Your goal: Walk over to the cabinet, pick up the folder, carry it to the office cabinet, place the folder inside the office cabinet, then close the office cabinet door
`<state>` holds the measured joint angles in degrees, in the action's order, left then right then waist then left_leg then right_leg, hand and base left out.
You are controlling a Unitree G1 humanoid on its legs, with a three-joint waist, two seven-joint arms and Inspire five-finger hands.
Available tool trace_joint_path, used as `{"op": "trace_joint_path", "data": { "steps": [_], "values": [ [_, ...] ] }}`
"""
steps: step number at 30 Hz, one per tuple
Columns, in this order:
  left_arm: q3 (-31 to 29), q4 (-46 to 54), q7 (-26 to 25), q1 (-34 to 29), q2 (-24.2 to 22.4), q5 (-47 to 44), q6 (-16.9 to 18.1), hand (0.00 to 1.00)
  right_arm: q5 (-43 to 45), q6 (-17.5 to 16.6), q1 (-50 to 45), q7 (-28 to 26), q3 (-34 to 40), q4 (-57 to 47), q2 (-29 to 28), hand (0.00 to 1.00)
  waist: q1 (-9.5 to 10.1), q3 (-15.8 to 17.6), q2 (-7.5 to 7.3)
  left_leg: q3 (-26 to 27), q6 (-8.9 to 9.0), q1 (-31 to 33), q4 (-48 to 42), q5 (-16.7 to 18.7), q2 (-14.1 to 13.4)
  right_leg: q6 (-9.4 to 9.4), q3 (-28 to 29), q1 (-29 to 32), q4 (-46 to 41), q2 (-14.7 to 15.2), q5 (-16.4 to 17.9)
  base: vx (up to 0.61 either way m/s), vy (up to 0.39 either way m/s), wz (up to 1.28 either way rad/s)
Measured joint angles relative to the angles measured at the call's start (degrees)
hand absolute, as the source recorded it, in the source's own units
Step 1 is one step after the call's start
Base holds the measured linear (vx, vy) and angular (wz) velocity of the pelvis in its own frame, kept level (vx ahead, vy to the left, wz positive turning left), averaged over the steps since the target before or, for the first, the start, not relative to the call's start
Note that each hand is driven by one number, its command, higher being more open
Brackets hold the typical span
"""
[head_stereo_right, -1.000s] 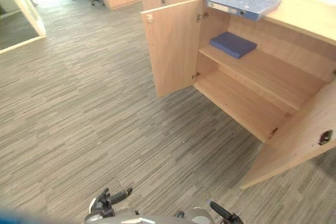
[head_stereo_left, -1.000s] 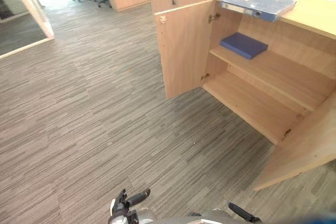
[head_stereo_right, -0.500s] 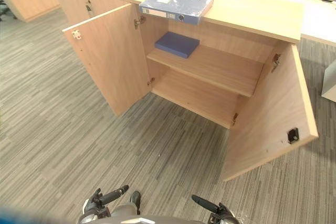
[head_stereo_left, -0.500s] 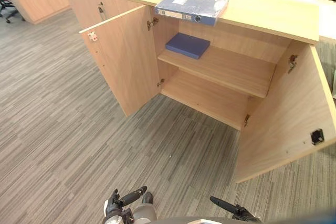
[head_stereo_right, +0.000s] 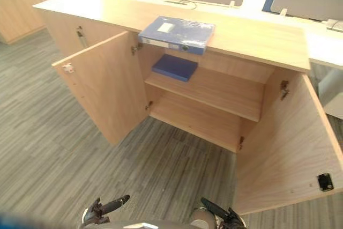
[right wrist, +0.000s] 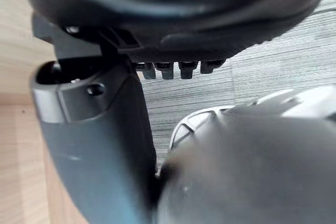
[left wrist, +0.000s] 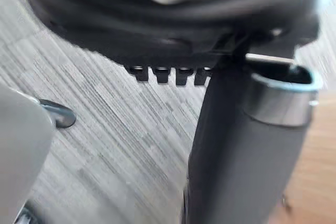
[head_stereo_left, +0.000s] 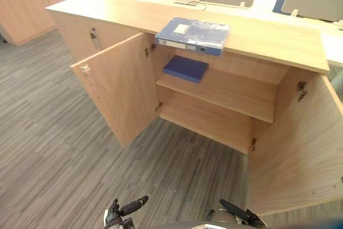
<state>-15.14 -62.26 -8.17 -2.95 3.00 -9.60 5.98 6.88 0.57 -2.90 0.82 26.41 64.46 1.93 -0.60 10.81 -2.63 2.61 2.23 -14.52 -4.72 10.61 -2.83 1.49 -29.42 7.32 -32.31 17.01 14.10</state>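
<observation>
folder (head_stereo_left: 193, 35): atop cabinet (head_stereo_left: 268, 36), upper middle
blue book (head_stereo_left: 186, 68): shelf just below
doors (head_stereo_left: 120, 95): 2, both open
left hand (head_stereo_left: 124, 211), right hand (head_stereo_left: 238, 214): bottom edge, fingers loose
change: camera turned, cabinet now centred

Cabinet (head_stereo_left: 128, 92) pale matt wood; folder (head_stereo_left: 194, 35) glossy blue plastic; floor (head_stereo_left: 48, 148) grey carpet.

At frame centre, the light-wood cabinet's (head_stereo_left: 268, 35) left door (head_stereo_left: 120, 87) and right door (head_stereo_left: 300, 148) stand wide; a flat dark-blue book (head_stereo_left: 186, 68) occupies the upper shelf's (head_stereo_left: 238, 92) left end, leaving its right half free.
</observation>
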Motion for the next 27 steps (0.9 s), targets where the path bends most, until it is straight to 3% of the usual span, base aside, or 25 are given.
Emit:
{"op": "trace_joint_path", "data": {
  "steps": [2,3,5,9,10,11,12,13,14,16,18,20,22,23,24,26,27],
  "values": [
    [0.16,1.25,0.42,-0.26,-1.19,1.36,0.02,1.00,-0.07,0.06,-0.21,0.35,-0.56,-0.30,0.23,1.00,0.07,0.16,-0.08,0.24,-0.15,-0.45,0.24,-0.25,0.37,0.81,0.32,0.07,-1.63,-0.21,1.08,0.06,-0.154,0.03],
    [0.04,1.47,0.68,-0.29,-1.34,1.40,0.26,1.00,-0.10,0.03,-0.22,0.35,-0.65,-0.27,0.18,1.00,0.17,-0.46,0.04,-0.14,0.23,-0.55,1.14,0.00,0.34,-0.95,0.79,0.77,-2.69,-0.55,3.44,0.01,-0.086,0.16],
    [-0.58,1.42,0.85,-0.29,-2.04,1.51,0.18,1.00,-0.09,0.12,-0.31,0.35,-0.65,-0.47,0.51,1.00,0.13,-0.74,0.63,-0.17,0.74,-0.58,2.29,0.94,-0.66,-0.68,-0.06,0.89,-2.33,-1.36,4.31,0.01,-0.058,0.15],
    [-1.59,1.50,1.07,-2.09,-2.72,2.44,-0.25,1.00,0.08,-0.02,-2.54,0.35,-0.47,-1.18,0.42,1.00,-0.42,-2.39,2.49,-2.48,0.34,0.37,-0.46,4.24,-4.54,-0.40,-3.41,-3.07,2.01,-5.39,5.59,0.05,-0.066,0.33],
    [-1.60,2.07,1.33,-2.28,-2.36,2.56,-0.29,1.00,0.26,-0.03,-3.37,0.39,-0.27,-1.11,0.03,1.00,-0.38,-3.02,2.09,-2.52,2.21,4.17,-9.00,5.08,-5.32,-0.35,-4.62,-4.68,4.77,-6.61,5.51,0.18,-0.092,0.67],
    [-1.63,2.58,1.40,-2.23,-1.84,2.56,-0.28,1.00,0.32,0.01,-4.31,0.40,-0.26,-1.09,-0.37,1.00,-0.70,-3.47,1.73,-2.13,5.26,11.40,-22.94,5.84,-6.45,-0.54,-6.06,-6.76,7.54,-7.75,4.64,0.25,-0.095,0.62],
    [-2.34,2.97,1.38,-2.29,-1.84,2.20,-0.33,1.00,0.41,0.12,-4.69,0.38,-0.25,-0.92,-0.37,1.00,-0.47,-3.49,1.88,-1.86,8.12,15.02,-31.49,4.91,-7.79,-1.00,-6.74,-8.60,8.95,-8.72,4.02,0.23,-0.064,0.39],
    [-2.70,3.15,1.19,-2.35,-1.83,1.96,-0.32,1.00,0.63,0.20,-4.70,0.35,-0.15,-0.52,-0.19,1.00,-0.27,-3.51,2.09,-1.60,9.58,16.73,-35.87,3.75,-8.62,-1.05,-6.83,-9.82,9.57,-9.27,3.82,0.26,0.000,0.02],
    [-3.37,3.15,1.15,-2.38,-1.70,1.67,-0.33,1.00,0.66,0.27,-4.47,0.36,-0.63,0.27,0.18,1.00,-0.11,-3.58,2.20,-0.13,10.87,18.65,-43.25,0.36,-10.40,-1.08,-6.52,-12.36,11.12,-9.94,3.78,0.31,0.051,-0.19],
    [-3.65,3.36,1.20,-2.32,-1.36,1.04,-0.24,1.00,0.62,0.44,-4.00,0.30,-1.09,0.83,0.66,1.00,0.30,-3.42,1.95,4.68,8.05,21.57,-49.94,1.99,-13.08,-0.48,-4.59,-15.99,14.66,-10.70,2.80,0.33,0.094,-0.44],
    [-3.50,3.46,0.99,-2.09,-0.89,-0.82,-0.13,1.00,0.64,0.56,-0.31,0.46,-1.67,2.99,1.10,1.00,0.76,-3.14,1.33,7.67,4.72,25.20,-45.45,6.59,-12.55,0.67,0.71,-18.04,18.85,-9.70,0.38,0.31,0.199,-0.96],
    [-3.27,3.45,0.75,-1.70,-0.39,-2.18,0.22,1.00,0.65,0.49,2.08,0.45,-4.08,3.54,0.89,1.00,1.47,-2.68,0.52,4.40,4.38,26.69,-34.38,6.65,-11.06,2.33,4.59,-18.67,19.90,-7.66,-0.60,0.27,0.309,-1.21],
    [-3.22,3.23,0.58,-1.44,-0.38,-2.79,0.27,1.00,0.58,0.24,2.84,0.42,-5.53,3.59,0.74,1.00,2.22,-2.67,0.52,-2.76,3.72,26.46,-20.72,2.78,-10.18,4.60,7.95,-19.91,21.48,-6.43,-1.19,0.30,0.414,-1.10],
    [-3.15,2.47,0.61,-1.36,-0.71,-3.60,0.29,1.00,0.55,0.06,2.58,0.44,-6.46,3.65,1.04,1.00,2.37,-3.04,1.38,-7.80,4.29,26.36,-14.77,-5.30,-10.02,7.58,9.72,-21.02,22.78,-6.39,-0.99,0.35,0.519,-0.66],
    [-3.17,1.83,0.68,-1.11,-0.64,-4.13,0.19,1.00,0.45,0.02,2.15,0.45,-7.24,3.87,0.54,1.00,2.36,-3.45,1.39,-8.07,8.66,26.47,-16.07,-7.21,-8.83,8.89,11.04,-21.93,23.82,-5.27,-0.99,0.41,0.565,-0.41],
    [-2.18,1.40,0.54,-0.22,1.99,-4.27,0.65,1.00,0.40,0.43,2.15,0.20,-7.38,4.78,-1.46,1.00,1.64,-4.13,-2.35,-6.87,6.82,27.15,-16.87,-5.74,-5.12,7.57,12.57,-21.05,25.04,-2.96,-2.99,0.34,0.376,0.00],
    [-1.97,0.76,0.59,-0.01,2.43,-4.24,0.50,1.00,0.38,0.45,2.31,0.07,-7.33,5.11,-1.47,1.00,1.70,-4.27,-2.53,-6.19,6.24,27.20,-17.23,-5.12,-4.48,8.27,12.61,-20.78,24.97,-2.04,-4.71,0.26,0.268,-0.06]
  ]
}}
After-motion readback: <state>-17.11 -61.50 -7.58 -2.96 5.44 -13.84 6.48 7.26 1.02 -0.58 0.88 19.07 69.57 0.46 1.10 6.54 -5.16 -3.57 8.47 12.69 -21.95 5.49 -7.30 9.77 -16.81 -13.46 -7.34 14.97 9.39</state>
